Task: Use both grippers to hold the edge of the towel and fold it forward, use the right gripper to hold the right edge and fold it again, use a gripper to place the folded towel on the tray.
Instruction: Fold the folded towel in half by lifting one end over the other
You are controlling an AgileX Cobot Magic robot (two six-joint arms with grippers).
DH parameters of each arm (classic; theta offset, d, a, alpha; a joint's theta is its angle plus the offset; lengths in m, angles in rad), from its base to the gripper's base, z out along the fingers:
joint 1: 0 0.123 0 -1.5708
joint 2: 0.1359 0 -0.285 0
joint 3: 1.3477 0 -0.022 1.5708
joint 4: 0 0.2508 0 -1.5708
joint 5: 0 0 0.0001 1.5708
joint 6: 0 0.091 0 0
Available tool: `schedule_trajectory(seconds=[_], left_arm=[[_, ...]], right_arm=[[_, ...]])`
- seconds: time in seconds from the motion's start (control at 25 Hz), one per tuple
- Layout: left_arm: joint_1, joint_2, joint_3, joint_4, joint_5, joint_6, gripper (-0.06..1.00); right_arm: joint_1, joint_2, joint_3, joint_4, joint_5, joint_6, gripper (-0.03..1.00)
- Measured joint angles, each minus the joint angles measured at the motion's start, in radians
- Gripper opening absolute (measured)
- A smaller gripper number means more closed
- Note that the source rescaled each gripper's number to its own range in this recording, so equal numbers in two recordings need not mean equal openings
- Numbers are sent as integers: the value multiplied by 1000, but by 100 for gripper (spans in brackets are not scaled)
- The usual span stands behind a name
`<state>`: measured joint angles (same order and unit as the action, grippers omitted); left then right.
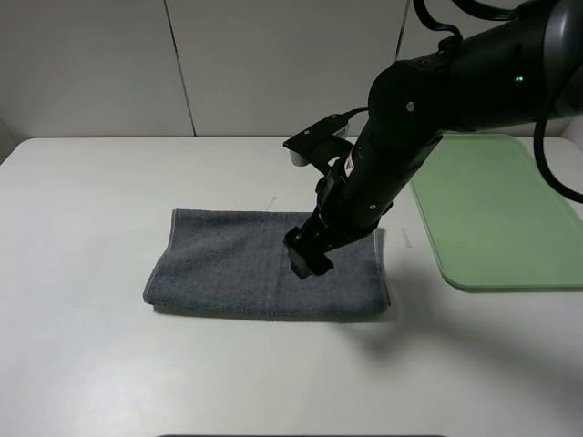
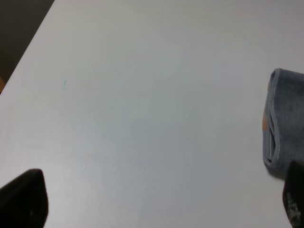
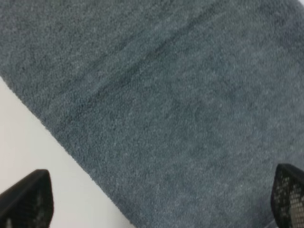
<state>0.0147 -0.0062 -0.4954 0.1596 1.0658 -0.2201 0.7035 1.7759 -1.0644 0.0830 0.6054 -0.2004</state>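
White table: one towel, one tray

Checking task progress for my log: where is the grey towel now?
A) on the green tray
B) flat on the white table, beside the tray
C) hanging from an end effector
B: the grey towel lies folded flat on the white table, apart from the green tray.

White table carries the folded towel and the tray
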Motion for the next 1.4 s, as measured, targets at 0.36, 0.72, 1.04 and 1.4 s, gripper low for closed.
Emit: schedule_trajectory(seconds=[0.36,0.72,1.04,1.4], left_arm=[[0,0,0,0,0,0,100],[0,0,0,0,0,0,100],[0,0,0,0,0,0,100],[0,0,0,0,0,0,100]], right_arm=[[0,0,0,6,1,106,100],[0,0,0,29,61,303,100],[-46,0,0,5,111,463,100],[-176,0,0,5,50,541,100]])
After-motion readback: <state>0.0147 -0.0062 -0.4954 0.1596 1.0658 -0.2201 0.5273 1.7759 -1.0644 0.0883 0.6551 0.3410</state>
